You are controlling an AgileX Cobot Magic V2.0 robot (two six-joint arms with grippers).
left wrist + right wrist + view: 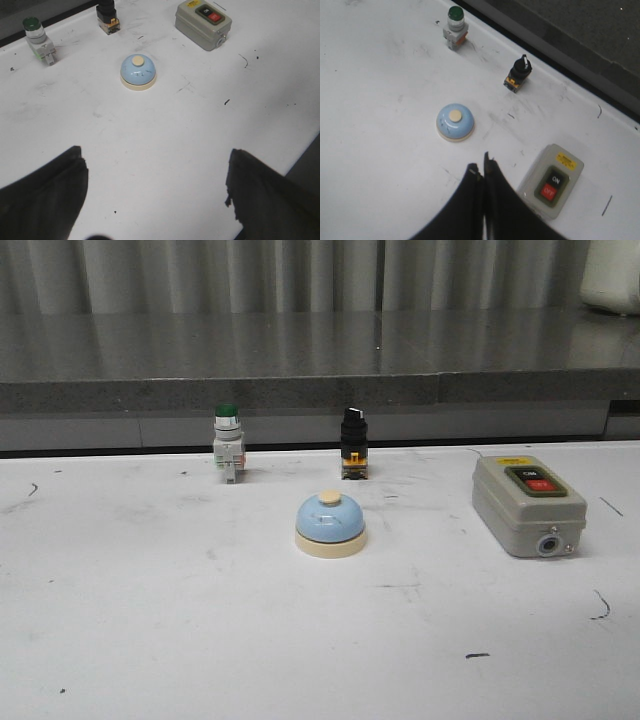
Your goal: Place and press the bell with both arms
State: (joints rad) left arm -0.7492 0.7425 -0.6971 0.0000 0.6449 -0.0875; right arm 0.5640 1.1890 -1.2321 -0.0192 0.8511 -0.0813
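Observation:
The light-blue bell (330, 524) with its cream base and cream button stands upright near the middle of the white table, also in the left wrist view (138, 72) and the right wrist view (455, 121). My left gripper (155, 165) hovers open above bare table, well short of the bell, with nothing between its fingers. The right gripper (483, 167) is shut and empty, its tips high above the table, well away from the bell. Neither gripper appears in the front view.
A green-capped push-button switch (228, 442) and a black selector switch (353, 443) stand behind the bell. A grey box with ON/OFF buttons (527, 504) sits to the bell's right. A dark ledge (320, 390) runs along the table's back edge.

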